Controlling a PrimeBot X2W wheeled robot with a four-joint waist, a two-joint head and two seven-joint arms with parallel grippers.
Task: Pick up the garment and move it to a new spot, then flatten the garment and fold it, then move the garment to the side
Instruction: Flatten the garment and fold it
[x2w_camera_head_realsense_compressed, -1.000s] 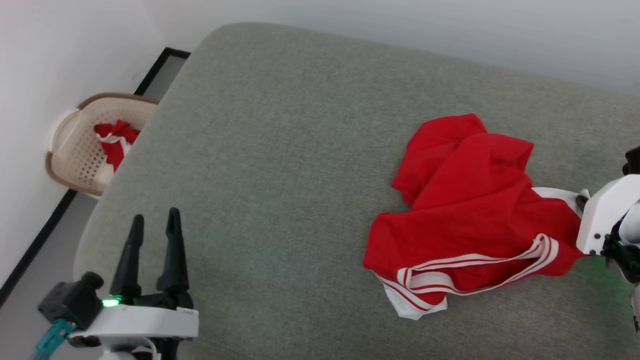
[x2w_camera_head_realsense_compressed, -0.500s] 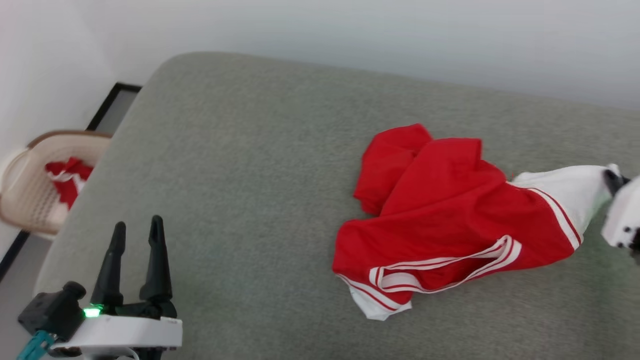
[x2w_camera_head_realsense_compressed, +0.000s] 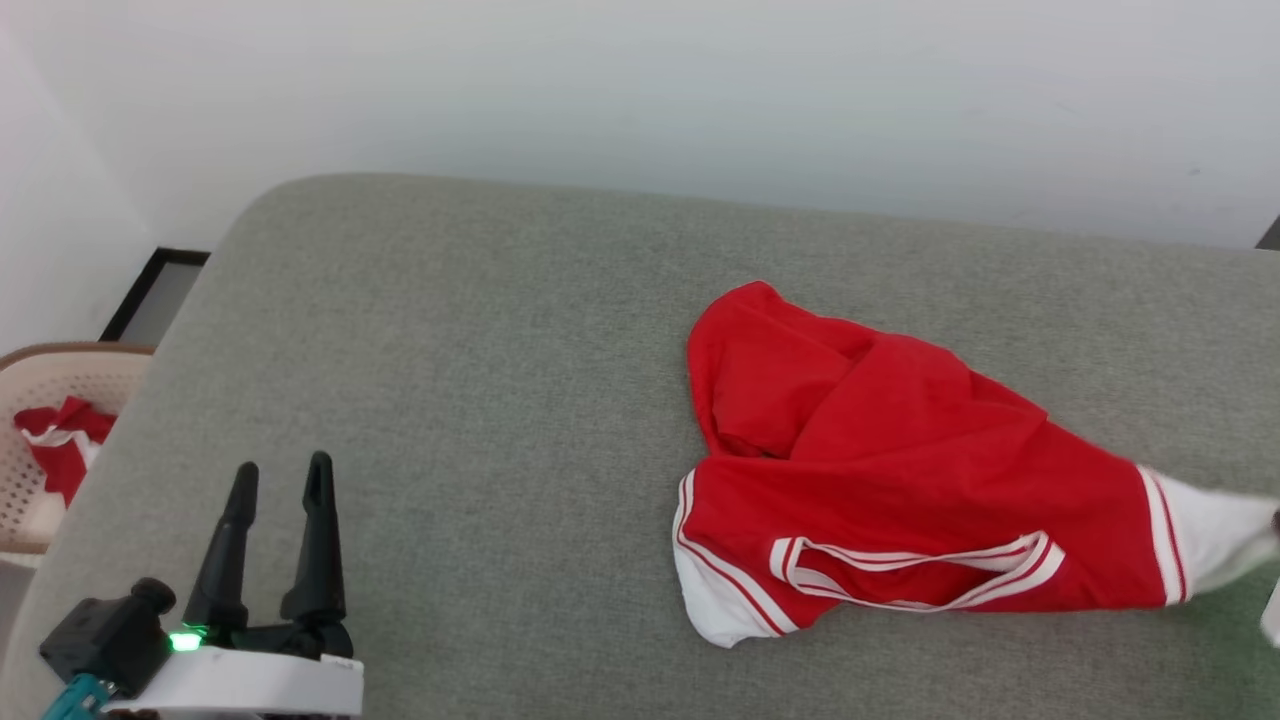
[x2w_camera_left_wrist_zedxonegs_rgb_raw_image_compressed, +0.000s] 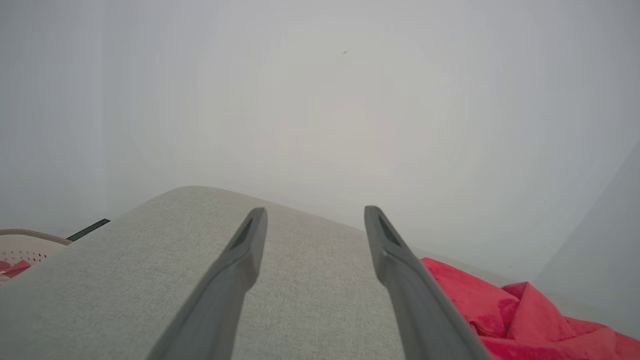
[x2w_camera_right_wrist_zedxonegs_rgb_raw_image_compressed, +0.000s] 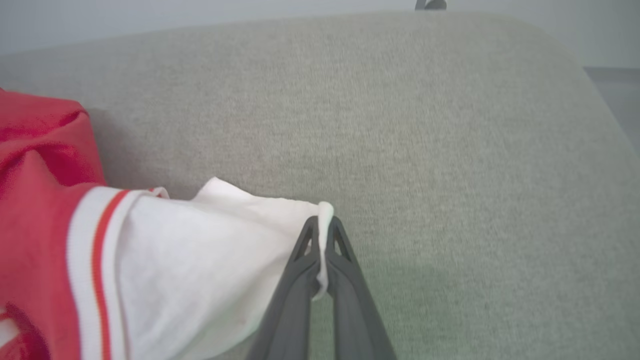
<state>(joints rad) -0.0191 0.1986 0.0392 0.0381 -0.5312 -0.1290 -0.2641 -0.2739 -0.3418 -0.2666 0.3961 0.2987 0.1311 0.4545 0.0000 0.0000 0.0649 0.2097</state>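
Here, red T-shirt (x2w_camera_head_realsense_compressed: 900, 480) crumpled on grey surface (x2w_camera_head_realsense_compressed: 450, 400), white sleeve end (x2w_camera_right_wrist_zedxonegs_rgb_raw_image_compressed: 200, 240) pinched between right fingers (x2w_camera_right_wrist_zedxonegs_rgb_raw_image_compressed: 295, 295), left fingers (x2w_camera_head_realsense_compressed: 318, 540) spread, well apart.

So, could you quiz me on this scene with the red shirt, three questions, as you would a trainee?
1. True or false: the right hand is shut on the white sleeve end of the garment.
2. What sits beside the left end of the grey cushion? A) a beige basket B) a blue bucket C) a wooden chair
3. Fill in: the left hand is ____, with nothing between its fingers.

Key: 1 true; 2 A; 3 open.
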